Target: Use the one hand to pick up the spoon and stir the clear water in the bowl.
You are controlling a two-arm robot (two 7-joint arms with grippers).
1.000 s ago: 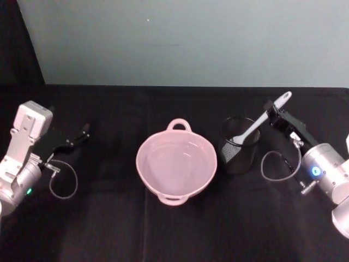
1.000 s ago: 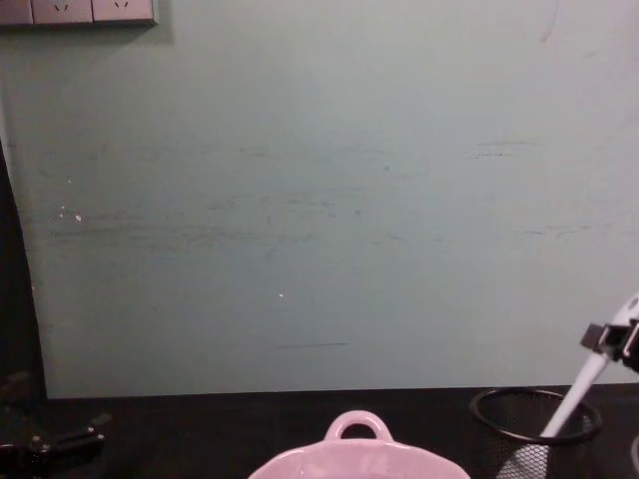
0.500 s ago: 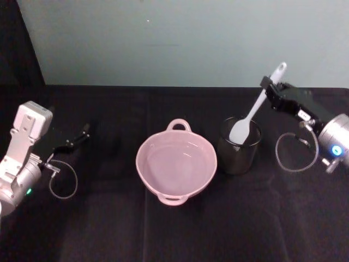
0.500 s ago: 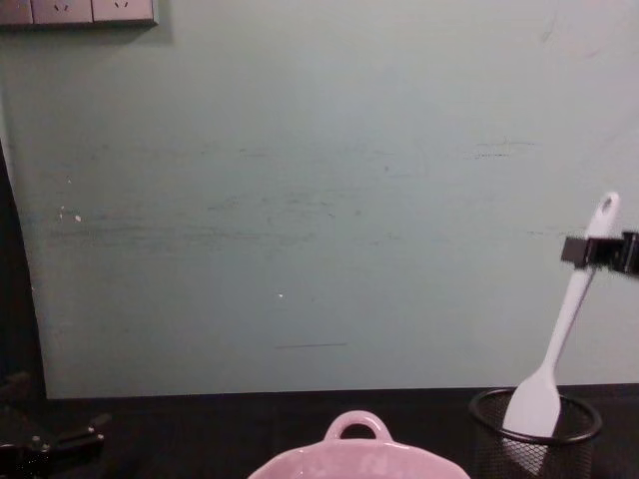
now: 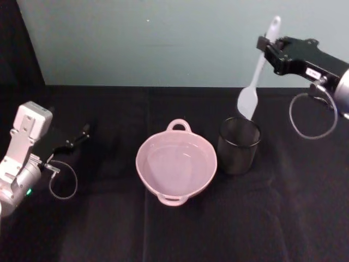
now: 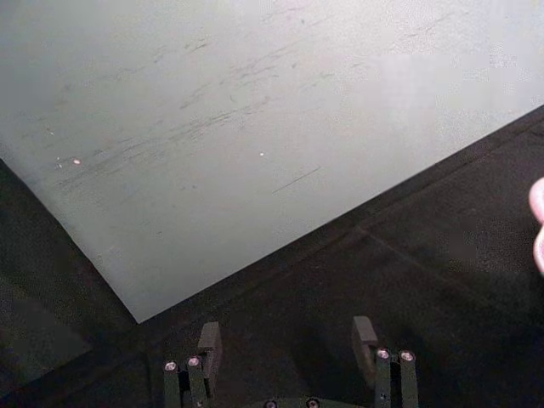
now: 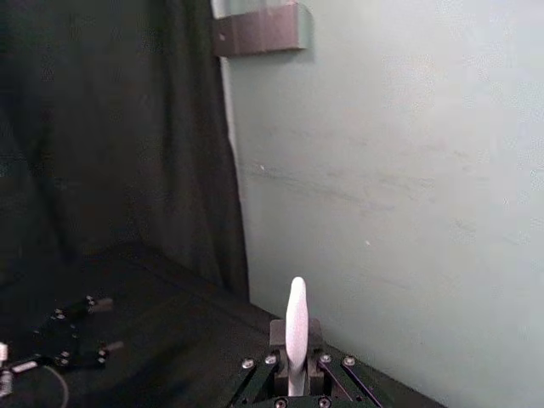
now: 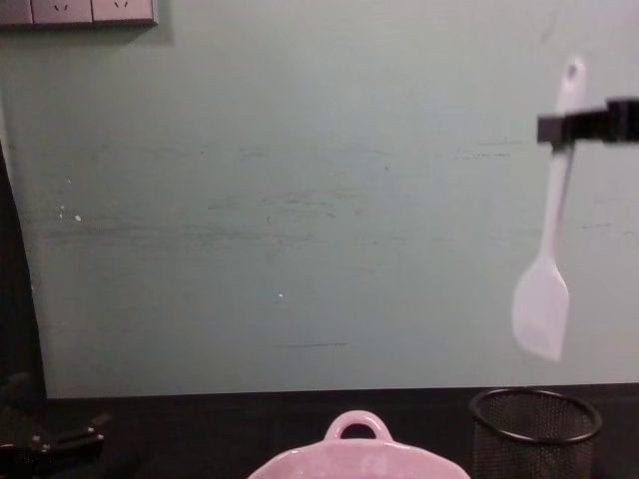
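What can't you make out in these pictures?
Water in the bowl: head view, too clear to tell from the pink inside.
Bowl's body: chest view, cut off by the bottom edge.
Right gripper holding the spoon: chest view, cut off by the right edge.
Parked left gripper: chest view, dark against the black cloth.

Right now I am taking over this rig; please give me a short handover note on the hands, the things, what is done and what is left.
Right hand: shut on the spoon near the handle's end, blade hanging down above the black mesh cup, clear of its rim.
Left hand: open, parked low at the left of the table.
Bowl: in the middle, left of the cup; its water hardly shows.
Done: spoon picked up.
Left: carry it over the bowl, lower the blade, stir.
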